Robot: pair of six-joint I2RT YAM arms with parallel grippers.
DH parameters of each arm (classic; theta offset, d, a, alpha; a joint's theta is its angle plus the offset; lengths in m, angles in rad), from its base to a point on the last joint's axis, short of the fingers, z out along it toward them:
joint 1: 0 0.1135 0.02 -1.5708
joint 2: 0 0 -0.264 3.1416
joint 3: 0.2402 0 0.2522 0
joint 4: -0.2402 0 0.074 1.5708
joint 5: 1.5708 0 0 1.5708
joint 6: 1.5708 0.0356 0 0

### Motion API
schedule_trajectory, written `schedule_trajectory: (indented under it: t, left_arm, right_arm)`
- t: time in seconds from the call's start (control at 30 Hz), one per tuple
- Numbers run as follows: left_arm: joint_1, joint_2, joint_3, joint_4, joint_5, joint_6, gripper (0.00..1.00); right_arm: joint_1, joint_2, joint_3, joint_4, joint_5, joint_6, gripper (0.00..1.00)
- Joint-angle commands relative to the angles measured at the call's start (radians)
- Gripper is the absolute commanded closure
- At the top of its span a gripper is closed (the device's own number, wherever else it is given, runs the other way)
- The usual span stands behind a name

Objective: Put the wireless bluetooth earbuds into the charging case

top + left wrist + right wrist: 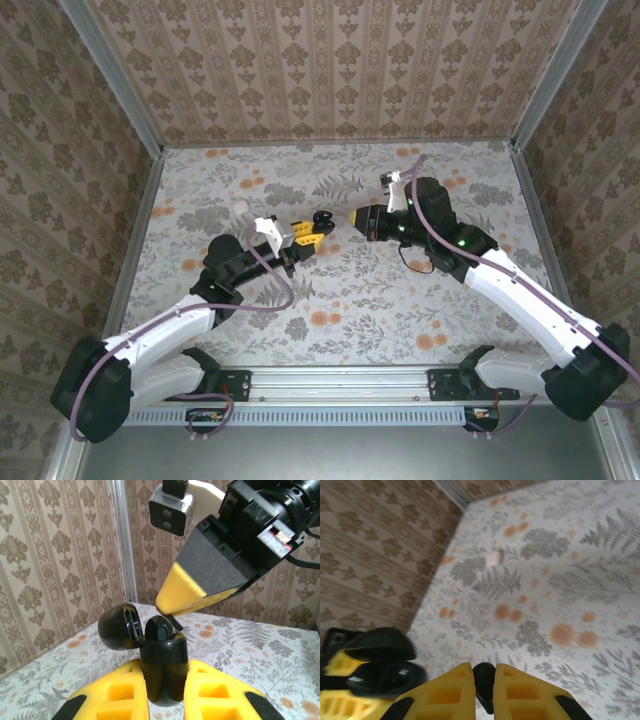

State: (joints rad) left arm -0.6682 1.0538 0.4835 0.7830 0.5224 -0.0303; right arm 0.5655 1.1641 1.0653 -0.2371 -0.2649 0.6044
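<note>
A robot test booth: wallpapered panels (330,60), aluminium frame posts (112,75), floral tabletop (340,300).

The charging case (162,672) is a glossy black rounded pod, upright above the table in the left gripper (166,680), with its domed lid (119,627) swung open to one side. One earbud (484,682), a small black piece, is pinched in the right gripper (484,672), just beside the case's open mouth.

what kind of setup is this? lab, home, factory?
Probably a staged benchtop robot cell, not a real room: wallpapered panels box in a floral-print table, aluminium frame posts stand at the corners, and the left arm and right arm are bolted to a rail at the near edge.
</note>
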Motion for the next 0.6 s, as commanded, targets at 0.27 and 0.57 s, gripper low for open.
schedule_trajectory:
  t: [0.27,0.57]
  left_arm:
    - [-0.016,0.057,0.012,0.193,0.055,-0.029,1.00]
    - [-0.027,0.071,0.030,0.228,0.035,-0.061,1.00]
  right_arm:
    - [-0.001,-0.170,-0.111,0.299,-0.077,0.064,0.90]
    - [0.061,-0.150,-0.156,0.497,-0.028,0.118,0.90]
